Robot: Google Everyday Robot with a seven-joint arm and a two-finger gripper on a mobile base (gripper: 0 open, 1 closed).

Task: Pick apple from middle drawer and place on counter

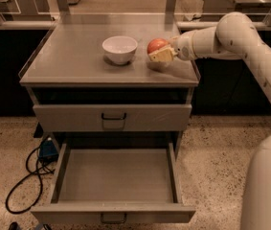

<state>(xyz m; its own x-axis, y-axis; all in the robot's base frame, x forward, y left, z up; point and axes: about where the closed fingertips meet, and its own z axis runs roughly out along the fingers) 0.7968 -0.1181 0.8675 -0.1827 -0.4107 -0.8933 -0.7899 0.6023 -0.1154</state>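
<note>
Gripper is clamped on the apple, over the counter, just right of the white bowl. I can't tell if it has touched down. Middle drawer is open, floor bare. I judge the apple light, rigid, smooth-skinned and bruisable: grip across the widest part, moderate force. Roundish, no real long axis; stem direction not readable.

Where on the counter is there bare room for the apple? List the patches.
Widest: the counter between its left rim and the white bowl. Also the strip between bowl and front edge. Crowded: the right side, where the gripper holds the apple close beside the bowl. The middle drawer floor is bare too.
</note>
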